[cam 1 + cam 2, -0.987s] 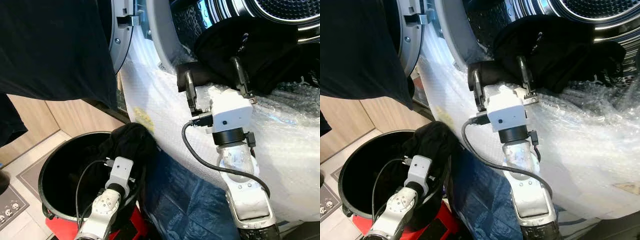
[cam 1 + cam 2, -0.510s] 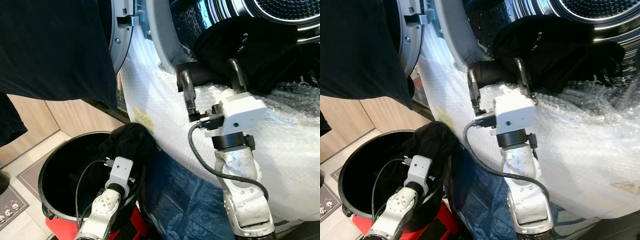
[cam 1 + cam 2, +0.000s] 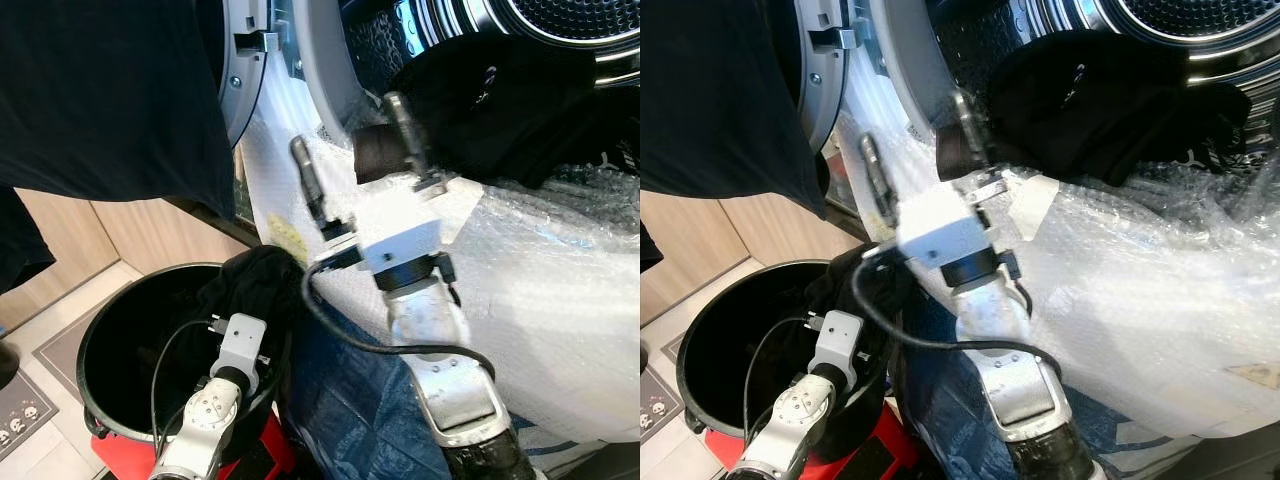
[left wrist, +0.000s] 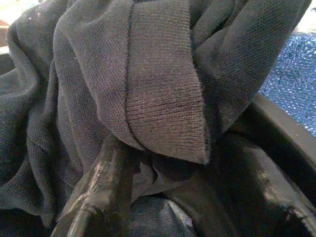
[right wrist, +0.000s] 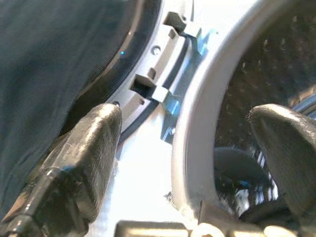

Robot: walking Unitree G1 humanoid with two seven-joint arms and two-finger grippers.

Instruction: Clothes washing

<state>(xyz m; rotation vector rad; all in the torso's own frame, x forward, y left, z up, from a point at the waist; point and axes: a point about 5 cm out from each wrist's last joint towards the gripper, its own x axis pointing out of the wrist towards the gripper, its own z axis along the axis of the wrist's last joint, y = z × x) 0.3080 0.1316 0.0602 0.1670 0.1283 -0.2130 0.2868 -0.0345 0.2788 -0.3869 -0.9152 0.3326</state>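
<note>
Here the right gripper (image 3: pixel 350 125) hangs spread and empty before the washing machine's drum opening (image 3: pixel 330 70), black clothes (image 3: pixel 500 100) heaped on its lip, while the left gripper (image 4: pixel 163 197) is open by a dark knit garment (image 4: pixel 148 74) at the black bucket's rim (image 3: pixel 100 330)

The right arm (image 3: pixel 445 385) is a chain of silver-grey metal segments with a rounded, glossy casing, ending low down in a dark, textured black cuff; a white, boxy wrist housing (image 3: pixel 400 235) sits at its upper end, with a small dark camera lens on its face and a black collar ring beneath; a thick black cable (image 3: pixel 345 335) loops from the housing's side down along the arm; the right gripper (image 3: pixel 350 135) has two long, slim black fingers on metal mounts; the left arm (image 3: pixel 205 430) is also silver, with a round jointed knuckle, a small white block-shaped wrist housing (image 3: pixel 240 340), and thin black wires curving beside it; in the left wrist view its fingers (image 4: pixel 101 192) look glossy black.
</note>
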